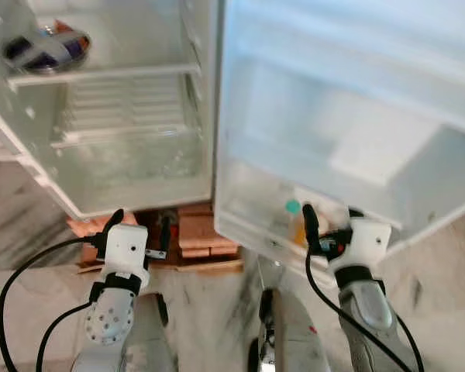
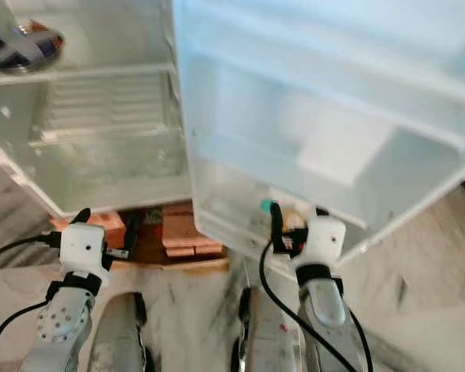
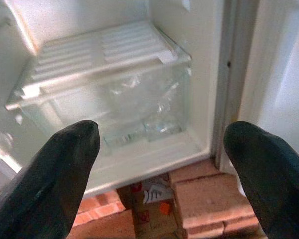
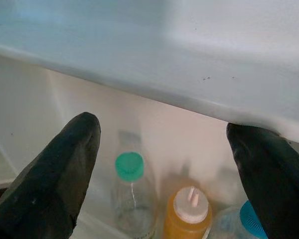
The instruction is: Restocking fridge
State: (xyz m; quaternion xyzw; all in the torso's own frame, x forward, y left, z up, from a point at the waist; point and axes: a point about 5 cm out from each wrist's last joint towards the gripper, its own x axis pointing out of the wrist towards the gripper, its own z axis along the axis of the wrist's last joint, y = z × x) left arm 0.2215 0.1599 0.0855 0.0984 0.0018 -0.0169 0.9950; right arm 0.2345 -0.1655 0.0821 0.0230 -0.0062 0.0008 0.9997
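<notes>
The fridge stands open, with a clear crisper drawer (image 3: 114,94) under a ribbed white shelf (image 1: 124,105). Its door (image 1: 349,116) swings out on the right. The door's bottom shelf (image 1: 244,225) holds a clear bottle with a green cap (image 4: 129,169), an orange bottle with a white cap (image 4: 189,209) and a blue-capped one (image 4: 251,219). My right gripper (image 1: 331,225) hangs open just in front of these bottles, with nothing between its fingers. My left gripper (image 1: 138,227) is open and empty, low in front of the fridge's bottom edge.
A round purple-and-white dish (image 1: 45,48) sits on the upper shelf at far left. The fridge rests on red bricks (image 3: 204,194) and a piece of cardboard (image 3: 149,209). Marble floor (image 1: 31,287) lies around my legs. Black cables (image 1: 15,287) trail from both wrists.
</notes>
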